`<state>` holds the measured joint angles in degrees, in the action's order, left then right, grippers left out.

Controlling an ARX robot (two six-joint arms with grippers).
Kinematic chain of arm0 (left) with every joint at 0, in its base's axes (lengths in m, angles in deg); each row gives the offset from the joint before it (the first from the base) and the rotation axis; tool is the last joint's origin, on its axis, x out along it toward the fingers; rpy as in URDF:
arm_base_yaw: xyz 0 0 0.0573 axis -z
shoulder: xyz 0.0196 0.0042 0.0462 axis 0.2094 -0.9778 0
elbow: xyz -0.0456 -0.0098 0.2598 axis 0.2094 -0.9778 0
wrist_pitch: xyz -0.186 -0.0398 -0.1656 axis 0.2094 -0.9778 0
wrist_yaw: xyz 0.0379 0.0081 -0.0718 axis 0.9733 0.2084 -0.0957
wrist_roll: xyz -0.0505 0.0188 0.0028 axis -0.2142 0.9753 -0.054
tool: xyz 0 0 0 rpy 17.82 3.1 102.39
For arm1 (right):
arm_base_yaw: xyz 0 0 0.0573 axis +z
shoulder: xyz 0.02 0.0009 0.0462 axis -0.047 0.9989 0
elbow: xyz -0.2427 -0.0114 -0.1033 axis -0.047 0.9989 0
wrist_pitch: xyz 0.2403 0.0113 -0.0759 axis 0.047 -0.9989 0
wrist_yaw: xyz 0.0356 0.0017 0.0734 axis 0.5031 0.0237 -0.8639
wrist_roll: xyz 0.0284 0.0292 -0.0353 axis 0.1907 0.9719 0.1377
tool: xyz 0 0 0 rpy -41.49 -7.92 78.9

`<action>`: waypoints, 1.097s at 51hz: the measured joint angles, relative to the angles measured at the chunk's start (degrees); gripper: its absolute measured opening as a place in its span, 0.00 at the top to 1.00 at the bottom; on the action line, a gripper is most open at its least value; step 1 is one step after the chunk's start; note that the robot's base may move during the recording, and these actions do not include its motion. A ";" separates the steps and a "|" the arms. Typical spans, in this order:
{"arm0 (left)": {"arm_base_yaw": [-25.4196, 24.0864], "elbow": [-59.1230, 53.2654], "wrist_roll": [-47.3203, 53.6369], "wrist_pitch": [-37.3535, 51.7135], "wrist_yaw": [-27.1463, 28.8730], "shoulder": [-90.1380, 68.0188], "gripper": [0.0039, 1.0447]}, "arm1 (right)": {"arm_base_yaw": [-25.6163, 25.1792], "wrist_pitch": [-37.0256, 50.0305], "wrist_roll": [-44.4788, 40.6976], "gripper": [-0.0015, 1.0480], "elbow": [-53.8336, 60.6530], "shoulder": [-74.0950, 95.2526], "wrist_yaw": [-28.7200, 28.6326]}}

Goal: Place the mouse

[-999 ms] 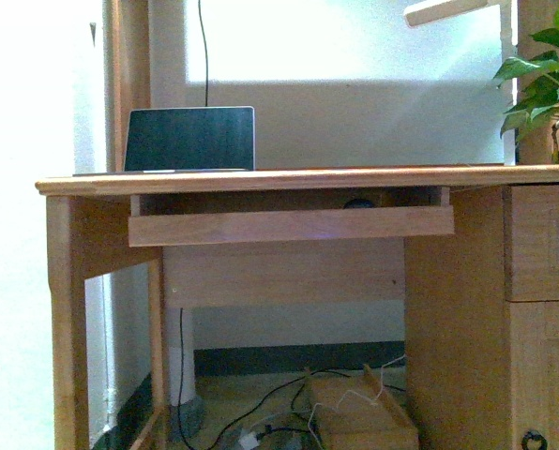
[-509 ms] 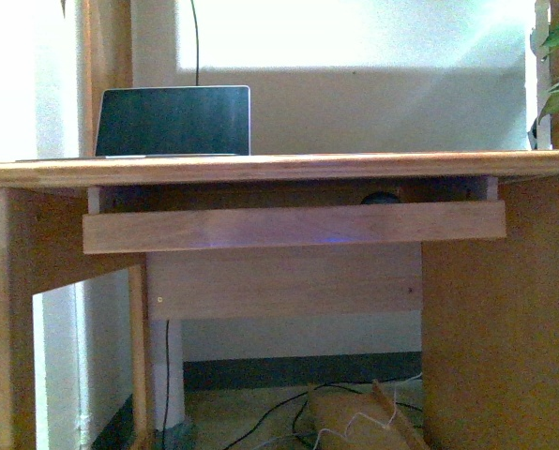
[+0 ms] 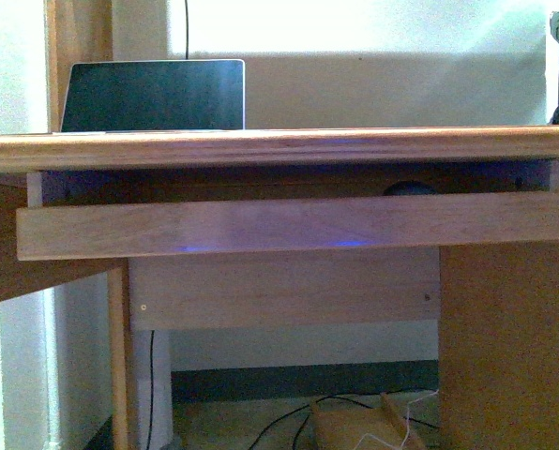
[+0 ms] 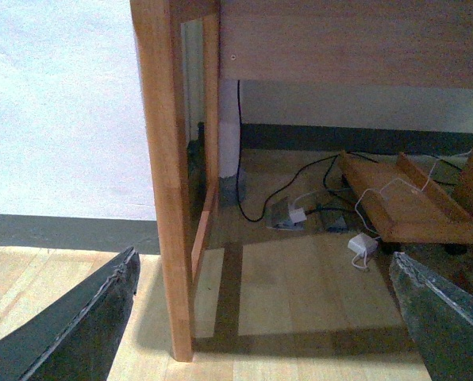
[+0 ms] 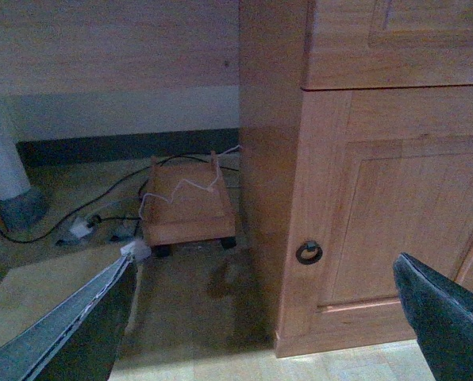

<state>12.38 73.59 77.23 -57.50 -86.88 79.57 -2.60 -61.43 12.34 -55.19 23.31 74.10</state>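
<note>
Behind the tray board [image 3: 289,225], mouse [image 3: 411,188] half hidden; laptop [image 3: 153,94] above; left pincer [image 4: 262,262], right pincer [image 5: 264,260] both agape

A wooden desk [image 3: 279,147] stands against a pale wall [image 3: 401,89] fitted with a dark skirting board [image 3: 298,380]. The cabinet door [image 5: 379,214] carries a ring pull [image 5: 309,252]. Cables [image 4: 238,135] and a low wooden trolley [image 5: 185,210] rest on the light wood floor [image 4: 300,278] beneath.

mouse [image 3: 411,188] in the pull-out tray [image 3: 289,225] under the desktop [image 3: 279,148]; laptop [image 3: 153,94] on top, left.
</note>
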 joint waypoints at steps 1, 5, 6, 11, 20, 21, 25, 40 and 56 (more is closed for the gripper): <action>0.00 0.00 0.00 0.00 0.00 0.00 0.07 | 0.00 0.00 0.00 0.07 0.00 0.00 0.00; 0.00 0.00 0.00 0.00 0.00 0.00 0.07 | 0.00 0.00 0.00 0.07 0.00 0.00 0.00; 0.00 0.00 0.00 0.00 0.00 0.00 0.07 | 0.00 0.00 0.00 0.07 0.00 0.00 0.00; 0.00 0.00 0.00 0.00 0.00 0.00 0.07 | 0.00 0.00 0.00 0.07 0.00 0.00 0.00; 0.00 0.00 0.00 0.00 0.02 0.00 0.07 | 0.00 -0.04 0.00 0.07 0.00 0.00 0.00; 0.00 0.00 0.00 0.00 0.02 0.00 0.07 | 0.00 -0.04 0.00 0.07 0.00 0.00 0.00; 0.00 0.00 0.00 0.00 0.00 0.00 0.07 | 0.00 -0.07 0.00 0.07 0.00 -0.02 0.00; 0.00 0.00 0.00 0.00 0.00 0.00 0.07 | 0.00 -0.09 -0.02 0.07 0.00 0.00 0.00; 0.00 0.00 0.00 0.00 0.02 0.00 0.07 | 0.00 -0.09 0.00 0.07 0.00 0.00 0.00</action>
<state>12.38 73.59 77.23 -57.50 -86.85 79.57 -2.60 -61.52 12.34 -55.19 23.31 74.10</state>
